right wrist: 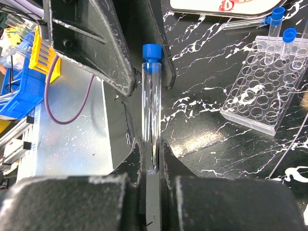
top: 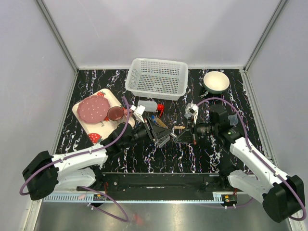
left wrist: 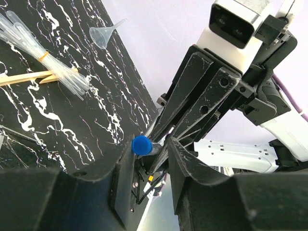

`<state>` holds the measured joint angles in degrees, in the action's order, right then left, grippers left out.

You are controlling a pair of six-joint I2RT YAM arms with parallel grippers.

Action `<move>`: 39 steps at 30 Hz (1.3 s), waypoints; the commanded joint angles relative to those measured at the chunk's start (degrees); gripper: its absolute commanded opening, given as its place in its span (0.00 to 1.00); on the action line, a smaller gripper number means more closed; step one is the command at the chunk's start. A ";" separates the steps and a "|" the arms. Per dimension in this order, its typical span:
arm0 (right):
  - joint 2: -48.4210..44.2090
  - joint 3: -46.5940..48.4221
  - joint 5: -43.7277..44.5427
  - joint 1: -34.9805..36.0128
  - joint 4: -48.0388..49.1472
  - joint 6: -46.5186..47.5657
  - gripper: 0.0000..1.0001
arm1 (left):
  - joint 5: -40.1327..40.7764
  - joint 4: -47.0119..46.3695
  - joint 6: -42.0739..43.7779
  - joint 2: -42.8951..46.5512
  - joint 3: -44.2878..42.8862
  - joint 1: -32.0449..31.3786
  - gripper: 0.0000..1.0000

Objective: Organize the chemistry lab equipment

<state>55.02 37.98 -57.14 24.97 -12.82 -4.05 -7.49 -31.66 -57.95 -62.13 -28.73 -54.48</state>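
A clear blue-capped test tube (right wrist: 151, 110) lies level above the table, and my right gripper (right wrist: 152, 144) is shut on its closed bottom end. Its blue cap (left wrist: 142, 144) sits between the jaws of my left gripper (left wrist: 147, 154), which is open: the cap touches one finger (left wrist: 122, 168) and a gap shows at the other. The two grippers meet at mid-table (top: 173, 132). A clear tube rack (right wrist: 260, 91) holds two capped tubes (right wrist: 288, 38), and another tube (right wrist: 245, 22) lies beside it. Banded pipettes (left wrist: 43, 53), wooden sticks (left wrist: 24, 77) and a small funnel (left wrist: 103, 34) lie on the table.
A red-capped bottle (top: 149, 106) lies below the white mesh basket (top: 157, 77) at the back. A white bowl (top: 216, 82) stands back right. The strawberry-print tray (top: 82, 120), with a pink plate and mug, is at the left.
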 commanded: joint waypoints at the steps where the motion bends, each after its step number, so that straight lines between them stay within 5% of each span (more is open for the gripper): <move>1: -1.23 -0.53 -1.57 -0.36 1.57 -0.43 0.02 | -0.34 -3.41 -0.49 -0.27 -2.56 -0.10 0.33; 7: -2.11 -1.32 -1.22 -0.62 1.57 -0.25 0.12 | -1.04 -2.80 -0.32 0.34 -2.47 -0.19 0.06; 11: -3.43 -1.24 -1.39 -1.94 0.70 0.10 0.46 | 0.27 2.99 0.65 3.58 -1.42 1.30 0.02; 12: -3.69 -1.15 -1.39 -2.38 0.17 0.36 0.63 | 1.06 4.75 1.43 4.64 -1.07 1.83 0.01; 15: -4.49 -0.45 -0.60 -4.14 -2.38 1.77 0.85 | 5.45 15.20 4.33 9.91 -0.36 4.11 0.00; 17: -4.66 -0.01 1.15 -5.36 -4.83 3.17 0.91 | 10.35 23.63 6.18 13.51 -0.53 5.52 0.00; 24: 2.44 8.04 4.32 -9.49 -11.60 8.79 0.95 | 22.42 37.81 17.16 14.50 -3.52 6.84 0.00; 29: 16.22 19.23 6.26 -12.13 -23.03 20.29 0.95 | 26.47 36.50 24.10 9.23 -6.07 6.84 0.00; 39: 17.22 14.67 3.00 -19.87 -17.15 26.99 0.95 | 32.36 31.84 31.76 -0.96 -9.15 6.67 0.00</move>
<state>73.78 53.98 -53.23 6.02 -30.81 18.15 20.40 4.60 -31.14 -60.99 -34.96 -47.88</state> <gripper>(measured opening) 0.954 0.146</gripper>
